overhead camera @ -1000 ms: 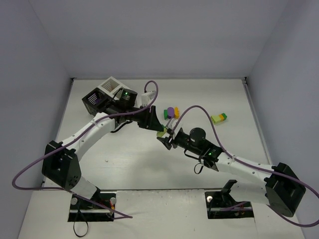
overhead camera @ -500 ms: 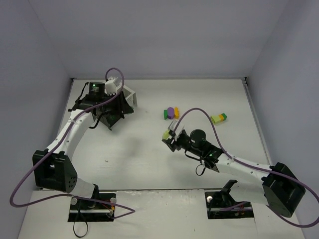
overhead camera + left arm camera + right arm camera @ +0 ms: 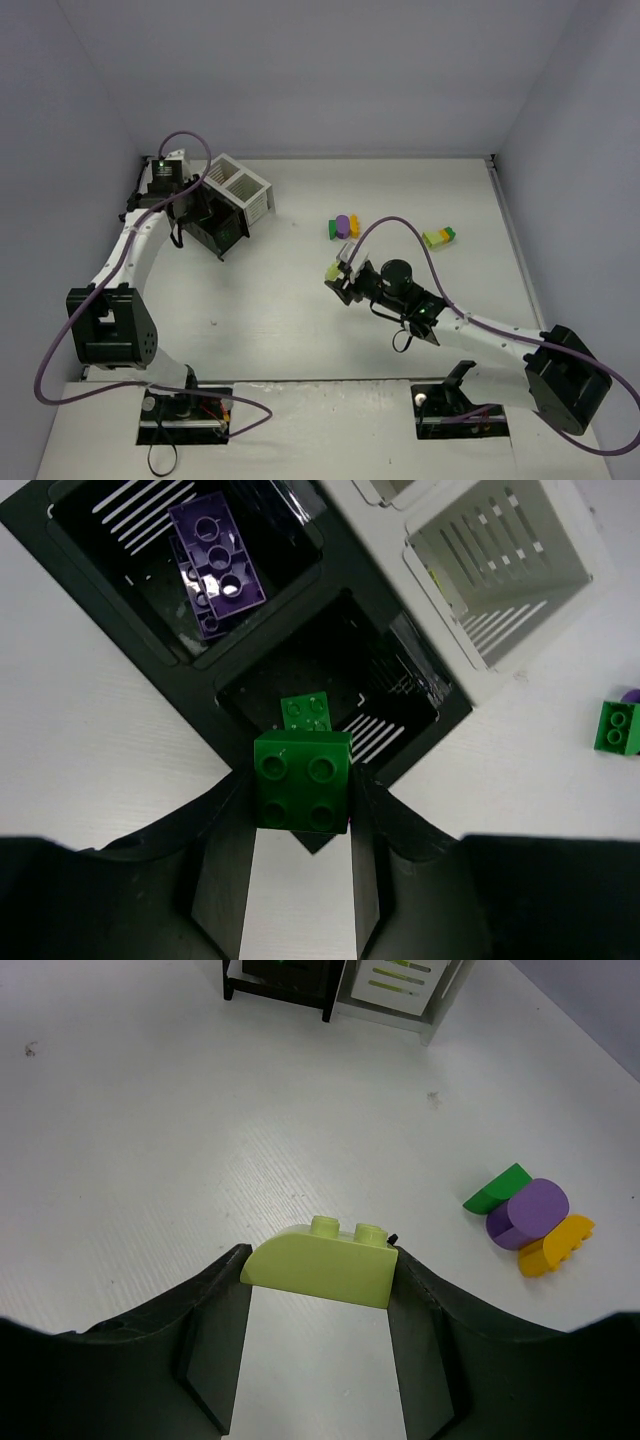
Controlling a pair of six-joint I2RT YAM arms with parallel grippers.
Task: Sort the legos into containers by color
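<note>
My left gripper (image 3: 302, 795) is shut on a dark green lego (image 3: 300, 765), held over a black bin (image 3: 420, 705) of the containers (image 3: 243, 187). A smaller green lego (image 3: 307, 712) lies inside that bin. The other black bin (image 3: 100, 600) holds purple legos (image 3: 215, 555). Two white bins (image 3: 500, 570) adjoin them. My right gripper (image 3: 318, 1280) is shut on a lime-green curved lego (image 3: 320, 1265), hanging above the table's middle (image 3: 333, 270).
A green (image 3: 497, 1190), a purple (image 3: 530, 1212) and an orange-yellow lego (image 3: 555, 1245) lie together on the table behind my right gripper. A yellow-and-green pair (image 3: 438, 237) lies further right. The bins stand at the back left near the wall.
My left arm has swung from the table's middle back and left to the bins, carrying the dark green lego. My right gripper, holding the lime-green lego, has barely moved.
</note>
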